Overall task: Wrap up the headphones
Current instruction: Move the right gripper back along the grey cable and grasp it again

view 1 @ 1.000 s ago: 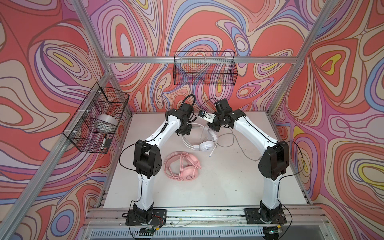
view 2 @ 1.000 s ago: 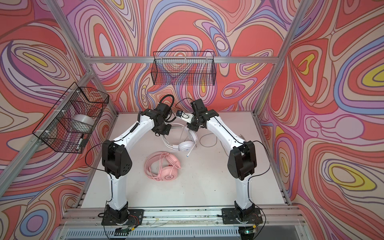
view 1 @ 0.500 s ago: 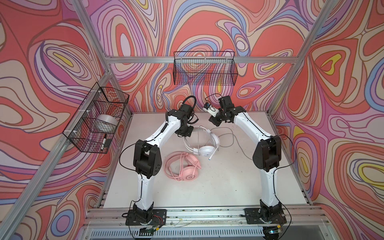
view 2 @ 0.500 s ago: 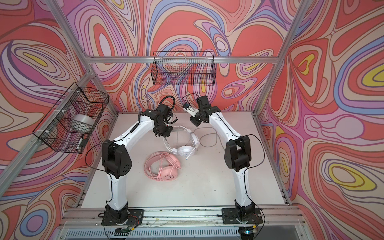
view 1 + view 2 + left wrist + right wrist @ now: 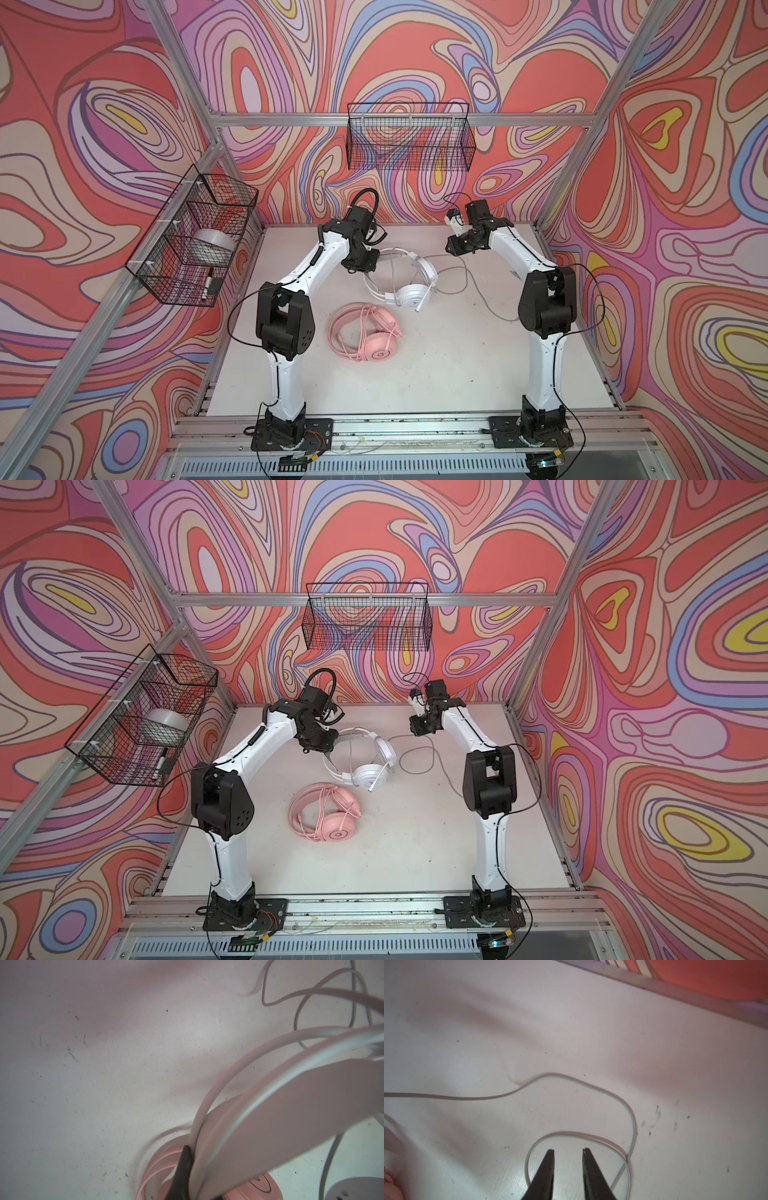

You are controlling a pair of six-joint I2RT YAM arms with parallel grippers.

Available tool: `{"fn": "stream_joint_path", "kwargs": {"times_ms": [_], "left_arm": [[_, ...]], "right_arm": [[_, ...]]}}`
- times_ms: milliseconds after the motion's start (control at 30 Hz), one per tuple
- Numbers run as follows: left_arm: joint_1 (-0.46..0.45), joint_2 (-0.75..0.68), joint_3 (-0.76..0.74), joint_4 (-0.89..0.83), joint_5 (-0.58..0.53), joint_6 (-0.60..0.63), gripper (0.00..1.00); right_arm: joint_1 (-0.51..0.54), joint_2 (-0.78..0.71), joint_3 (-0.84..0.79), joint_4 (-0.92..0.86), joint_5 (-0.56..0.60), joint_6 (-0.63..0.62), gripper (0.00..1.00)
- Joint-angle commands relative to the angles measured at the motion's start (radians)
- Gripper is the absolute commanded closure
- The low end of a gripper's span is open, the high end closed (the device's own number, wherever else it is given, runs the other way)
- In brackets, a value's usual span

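Observation:
The white headphones (image 5: pixel 411 293) (image 5: pixel 370 776) lie tilted at mid-table, headband raised at the left. My left gripper (image 5: pixel 365 269) (image 5: pixel 321 748) is shut on that headband (image 5: pixel 270 1115); one dark finger (image 5: pixel 185 1167) presses against it. The headset's grey cable (image 5: pixel 469 282) (image 5: pixel 571 1132) trails loose in loops to the right. My right gripper (image 5: pixel 451 249) (image 5: pixel 415 728) (image 5: pixel 568 1150) hovers open over a cable loop, holding nothing. The pink headphones (image 5: pixel 376 345) (image 5: pixel 336 827) rest nearer the front, their pink cable coiled over them.
A black wire basket (image 5: pixel 187 245) on the left wall holds a tape roll (image 5: pixel 212 245) and a marker. Another wire basket (image 5: pixel 409 141) hangs on the back wall. The back wall's edge (image 5: pixel 695 999) runs close behind my right gripper.
My right gripper has drawn away from the left gripper toward the right and back, with its jaws spreading. The grey cable now lies slack on the table. The left gripper keeps its hold.

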Motion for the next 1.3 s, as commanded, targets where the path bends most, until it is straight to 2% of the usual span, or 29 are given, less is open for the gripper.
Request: {"fn": "stream_joint_path", "kwargs": {"times_ms": [0, 133, 233, 400, 533, 667, 767, 1100, 1267], "left_arm": [[0.009, -0.052, 0.004, 0.021, 0.089, -0.033, 1.0], [0.015, -0.061, 0.009, 0.025, 0.135, -0.041, 1.0], [0.016, -0.07, 0.008, 0.023, 0.159, -0.027, 1.0], [0.014, -0.082, 0.009, -0.005, 0.145, -0.001, 1.0], [0.015, -0.091, 0.004, -0.016, 0.144, 0.002, 1.0], [0.015, -0.098, 0.002, -0.019, 0.137, -0.001, 1.0], [0.016, -0.101, -0.002, -0.024, 0.132, 0.0, 1.0], [0.015, -0.111, -0.025, -0.018, 0.131, -0.004, 1.0], [0.016, -0.113, -0.032, -0.014, 0.128, -0.009, 1.0]], "right_arm": [[0.007, -0.057, -0.081, 0.01, 0.035, 0.092, 0.73], [0.005, -0.097, -0.214, 0.158, 0.023, 0.133, 0.66], [-0.009, -0.081, -0.232, 0.208, 0.006, 0.155, 0.64], [-0.023, 0.002, -0.155, 0.198, 0.017, 0.117, 0.59], [-0.03, 0.082, -0.044, 0.155, 0.117, 0.098, 0.56], [-0.038, 0.191, 0.108, 0.036, 0.199, 0.094, 0.56], [-0.04, 0.239, 0.162, -0.02, 0.244, 0.093, 0.57], [-0.055, 0.281, 0.176, -0.067, 0.273, 0.155, 0.61], [-0.057, 0.301, 0.175, -0.115, 0.266, 0.168, 0.68]]}}
